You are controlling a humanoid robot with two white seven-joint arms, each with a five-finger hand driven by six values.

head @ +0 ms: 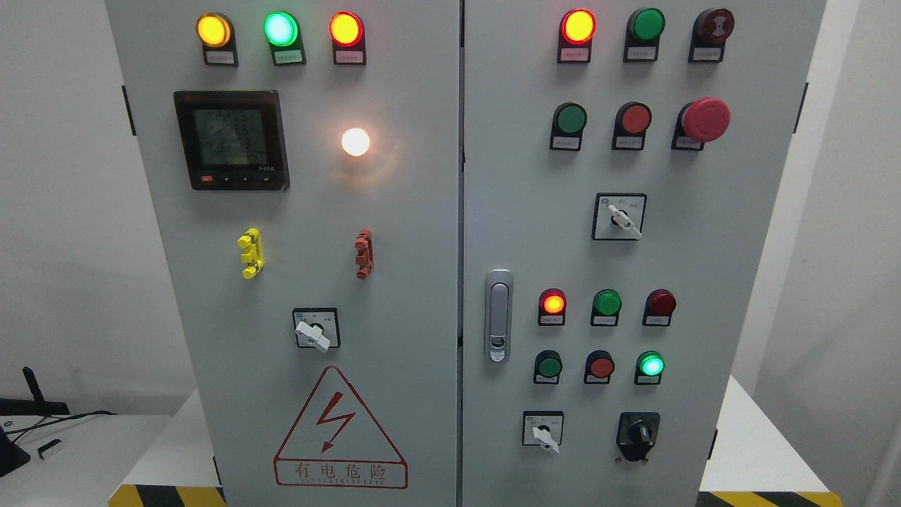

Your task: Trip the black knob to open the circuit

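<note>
The black knob (638, 434) sits at the lower right of the grey cabinet's right door (704, 282), its pointer roughly upright on a black base. A white-handled selector switch (543, 432) is just to its left. Above them are rows of lamps and buttons: a lit red lamp (552, 303), a lit green button (651, 365). Neither of my hands shows in the head view.
A metal door latch (498, 315) stands on the right door's left edge. A red mushroom stop button (704, 120) sticks out at upper right. The left door carries a meter (231, 139), a white selector (314, 332) and a red warning triangle (340, 429). Yellow-black floor tape (169, 495) runs below.
</note>
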